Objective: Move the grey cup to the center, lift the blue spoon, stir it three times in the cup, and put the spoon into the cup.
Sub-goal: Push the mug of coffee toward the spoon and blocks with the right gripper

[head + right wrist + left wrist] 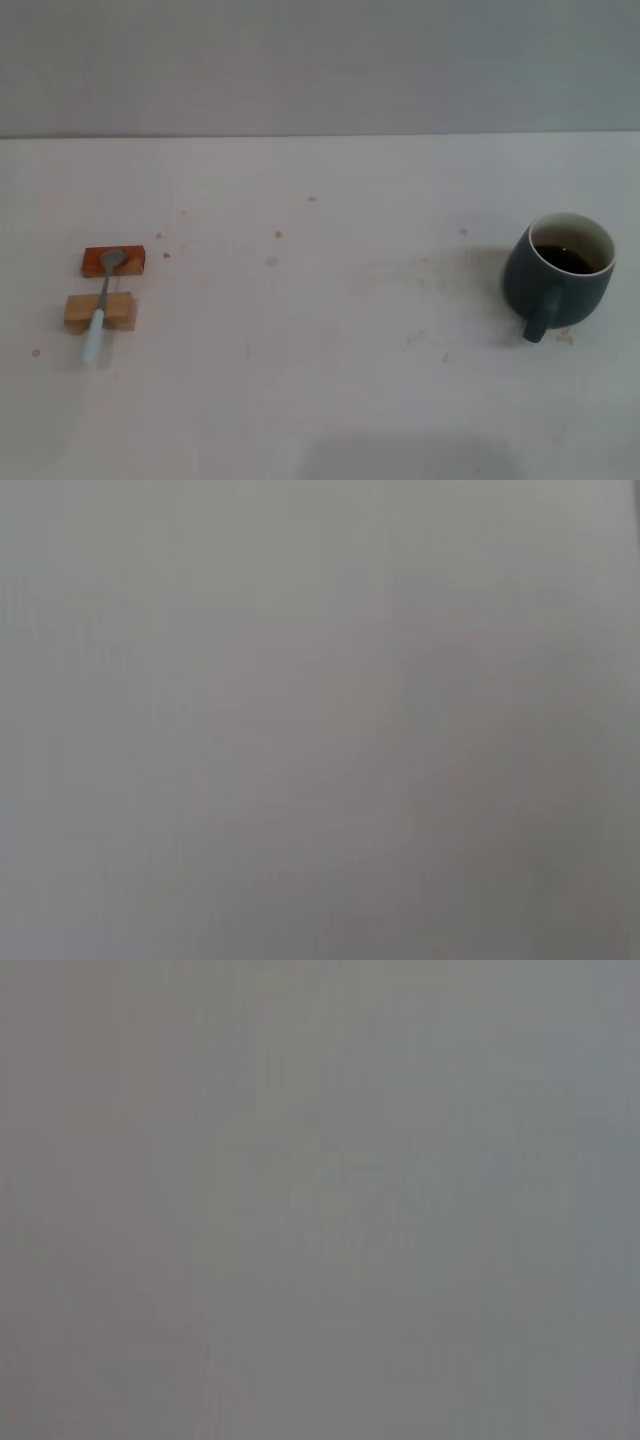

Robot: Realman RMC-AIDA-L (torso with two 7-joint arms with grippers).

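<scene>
While the grey cup [558,272] stands upright at the table's [320,400] right, the blue spoon [102,305] lies across two wooden blocks [106,287] (neither gripper visible, so their state cannot be told)

1. Both wrist views show only a flat grey blur; nothing in them can be made out
2. The grey cup [558,273] holds something dark inside, too small to identify
3. Neither gripper appears in any view
</scene>
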